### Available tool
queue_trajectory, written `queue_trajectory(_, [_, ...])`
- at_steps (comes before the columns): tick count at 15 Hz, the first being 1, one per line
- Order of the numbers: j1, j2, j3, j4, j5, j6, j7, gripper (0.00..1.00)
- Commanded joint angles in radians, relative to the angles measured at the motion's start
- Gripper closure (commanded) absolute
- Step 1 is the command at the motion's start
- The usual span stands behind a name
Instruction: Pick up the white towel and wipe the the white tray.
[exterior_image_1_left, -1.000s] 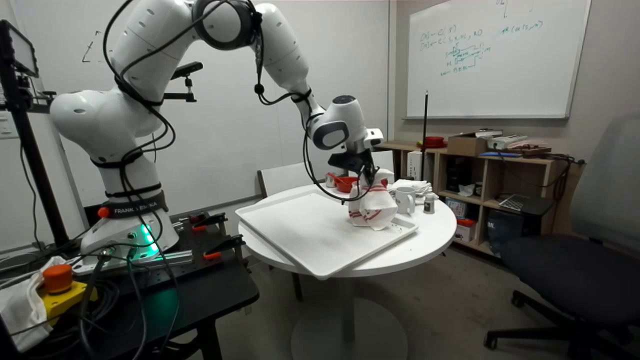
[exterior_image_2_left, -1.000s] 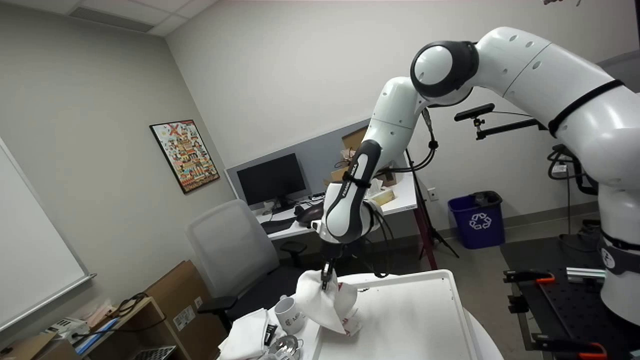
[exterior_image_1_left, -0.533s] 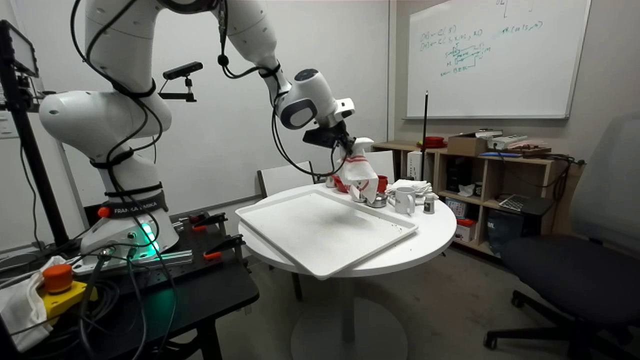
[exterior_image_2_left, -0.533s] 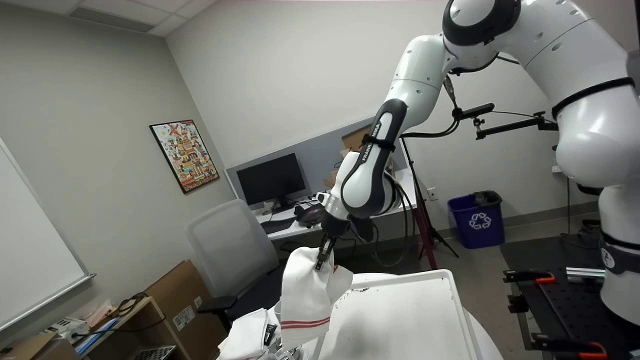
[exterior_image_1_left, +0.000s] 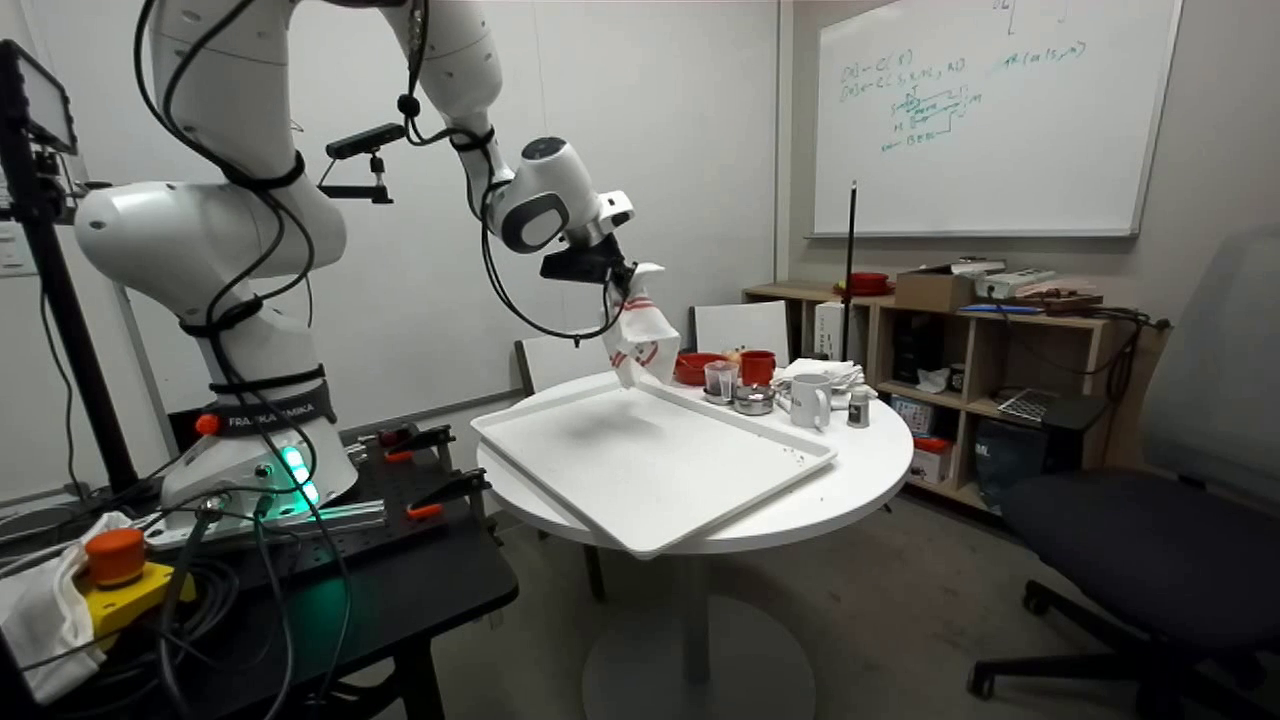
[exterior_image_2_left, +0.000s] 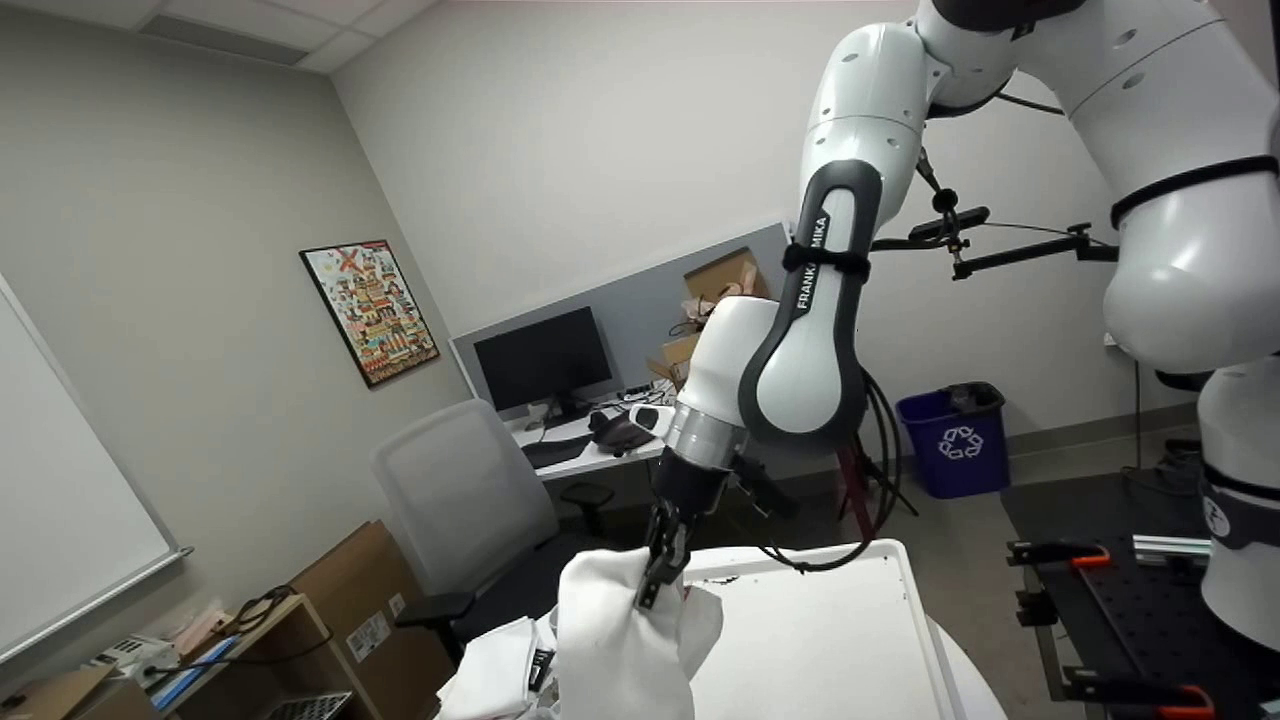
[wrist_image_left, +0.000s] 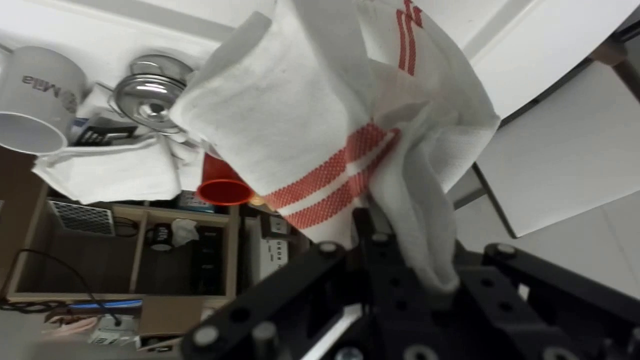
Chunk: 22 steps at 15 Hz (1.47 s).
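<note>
The white towel (exterior_image_1_left: 645, 335) with red stripes hangs bunched from my gripper (exterior_image_1_left: 622, 287). In an exterior view it hangs over the white tray's (exterior_image_1_left: 640, 475) far side and casts a soft shadow on it. The towel (exterior_image_2_left: 615, 645) and gripper (exterior_image_2_left: 655, 580) also show in the exterior view beside the tray (exterior_image_2_left: 820, 630). In the wrist view the fingers (wrist_image_left: 400, 240) are shut on a fold of towel (wrist_image_left: 295, 110), which hides most of the tray. Small dark specks (exterior_image_1_left: 800, 460) lie near the tray's right corner.
On the round table (exterior_image_1_left: 885, 460), past the tray's edge, stand a grey mug (exterior_image_1_left: 808, 402), a small jar (exterior_image_1_left: 858, 411), a metal tin (exterior_image_1_left: 753, 400), a clear cup (exterior_image_1_left: 720, 381), a red mug (exterior_image_1_left: 757, 367), a red bowl (exterior_image_1_left: 697, 367) and folded white cloths (exterior_image_1_left: 835, 375).
My gripper has lifted the towel up off the tray's speckled end and carried it toward the arm's base. The cups and tin behind it have come into view. The tray has not moved.
</note>
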Motion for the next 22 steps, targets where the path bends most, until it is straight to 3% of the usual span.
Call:
queue_trajectory(1, [0.123, -0.028, -0.023, -0.011, -0.007, 0.004, -0.024, 0.98])
queue_trajectory(5, [0.323, -0.007, -0.124, 0.035, -0.006, -0.043, -0.055, 0.98])
queue_trajectory(9, [0.548, 0.017, -0.267, 0.108, -0.019, -0.077, -0.104, 0.98])
queue_trajectory(10, [0.627, 0.022, -0.352, 0.136, -0.146, -0.08, -0.003, 0.98])
queue_trajectory(11, [0.672, 0.038, -0.365, 0.167, -0.058, -0.098, -0.101, 0.98])
queue_trajectory(12, [0.738, 0.053, -0.441, 0.199, -0.188, -0.105, 0.002, 0.98])
queue_trajectory(14, [0.835, 0.105, -0.521, 0.281, -0.242, -0.139, 0.016, 0.98])
queue_trajectory(16, [0.903, 0.17, -0.577, 0.366, -0.286, -0.173, 0.023, 0.98])
queue_trajectory(17, [0.922, 0.208, -0.581, 0.408, -0.252, -0.197, -0.028, 0.98])
queue_trajectory(18, [0.937, 0.248, -0.594, 0.452, -0.301, -0.219, 0.003, 0.98])
queue_trajectory(22, [0.983, 0.389, -0.614, 0.619, -0.308, -0.333, -0.036, 0.98])
